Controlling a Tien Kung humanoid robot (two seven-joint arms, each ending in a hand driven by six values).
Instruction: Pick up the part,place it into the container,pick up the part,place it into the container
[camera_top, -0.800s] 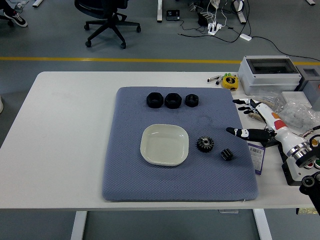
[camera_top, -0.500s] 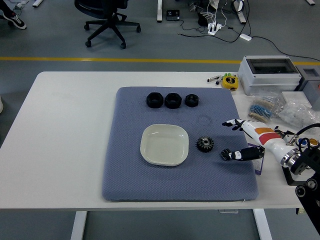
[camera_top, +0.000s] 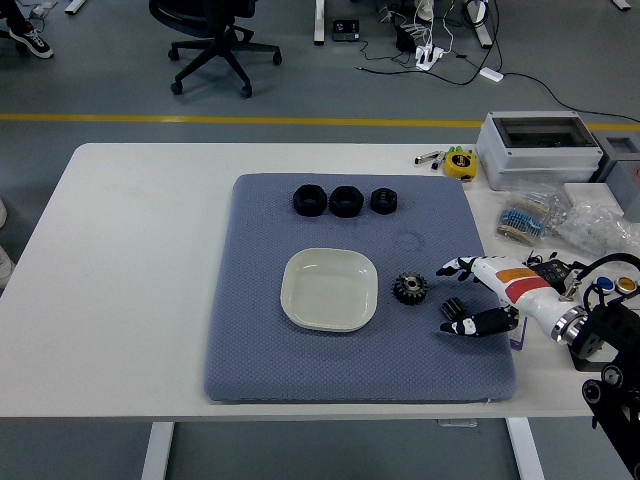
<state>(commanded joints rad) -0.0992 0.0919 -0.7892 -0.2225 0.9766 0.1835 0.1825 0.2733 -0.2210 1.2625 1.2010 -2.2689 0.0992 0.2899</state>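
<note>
Nothing has gone into the container yet: the white dish (camera_top: 329, 289) sits empty on the blue-grey mat (camera_top: 300, 370), so both placements are, by my reading, still to do. Two loose parts lie to the right of the dish, a toothed gear (camera_top: 409, 288) just beside its right rim and a smaller black part (camera_top: 453, 308) a little further right and slightly nearer the counter's front edge. The right hand (camera_top: 478, 296) reaches in from the right and brackets that smaller part, with one finger above it and another below it; its fingers (camera_top: 478, 323) look spread rather than closed, and I cannot tell whether any of them touches the part. It seems to be at the first pick, with the grasp not made. Three black nuts (camera_top: 344, 200) stand in a row beyond the dish, well apart from it. The left arm is not visible.
</note>
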